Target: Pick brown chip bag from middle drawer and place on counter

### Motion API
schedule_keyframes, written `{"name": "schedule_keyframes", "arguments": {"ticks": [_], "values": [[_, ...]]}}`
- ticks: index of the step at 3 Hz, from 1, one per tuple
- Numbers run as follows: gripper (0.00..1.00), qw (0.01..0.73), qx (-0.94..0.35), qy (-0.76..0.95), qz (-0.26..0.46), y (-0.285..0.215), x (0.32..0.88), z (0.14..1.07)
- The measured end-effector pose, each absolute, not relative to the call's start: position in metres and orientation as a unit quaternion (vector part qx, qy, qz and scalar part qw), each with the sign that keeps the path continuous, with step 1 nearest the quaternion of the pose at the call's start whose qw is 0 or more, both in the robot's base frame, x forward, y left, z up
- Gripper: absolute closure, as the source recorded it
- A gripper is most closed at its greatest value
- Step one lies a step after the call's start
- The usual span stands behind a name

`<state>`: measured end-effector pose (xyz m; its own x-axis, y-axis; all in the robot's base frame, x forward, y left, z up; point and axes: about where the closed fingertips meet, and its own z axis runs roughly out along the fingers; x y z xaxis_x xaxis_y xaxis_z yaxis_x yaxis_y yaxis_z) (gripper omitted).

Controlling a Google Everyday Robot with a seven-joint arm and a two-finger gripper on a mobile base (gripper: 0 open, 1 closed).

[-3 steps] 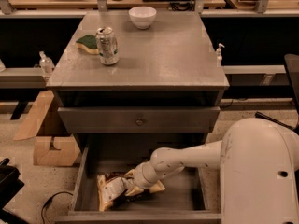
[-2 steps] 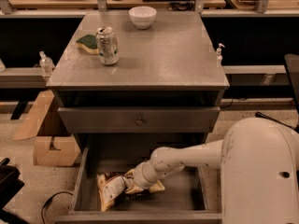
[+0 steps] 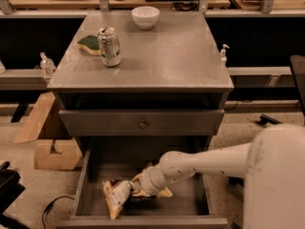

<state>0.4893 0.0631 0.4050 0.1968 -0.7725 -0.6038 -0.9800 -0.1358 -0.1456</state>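
Brown chip bag (image 3: pixel 116 198), end effector (image 3: pixel 137 189) at it, starting to rise in middle drawer (image 3: pixel 188 205); grip: can't tell.

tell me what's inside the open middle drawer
The middle drawer holds the brown chip bag, starting to rise off its floor near the front, with the gripper down at it. The arm covers part of the bag and floor; the drawer's rear is hidden under the upper drawer.

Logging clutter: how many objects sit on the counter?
3: bowl at back, can at left, green sponge beside it. Gripper is in the middle drawer, at the brown chip bag.
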Motion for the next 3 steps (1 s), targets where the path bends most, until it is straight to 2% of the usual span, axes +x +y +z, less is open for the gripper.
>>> {"name": "schedule_keyframes", "arguments": {"ticks": [3], "values": [[1.0,0.352,-0.712,0.587,0.155,-0.012,0.442,0.579]]}}
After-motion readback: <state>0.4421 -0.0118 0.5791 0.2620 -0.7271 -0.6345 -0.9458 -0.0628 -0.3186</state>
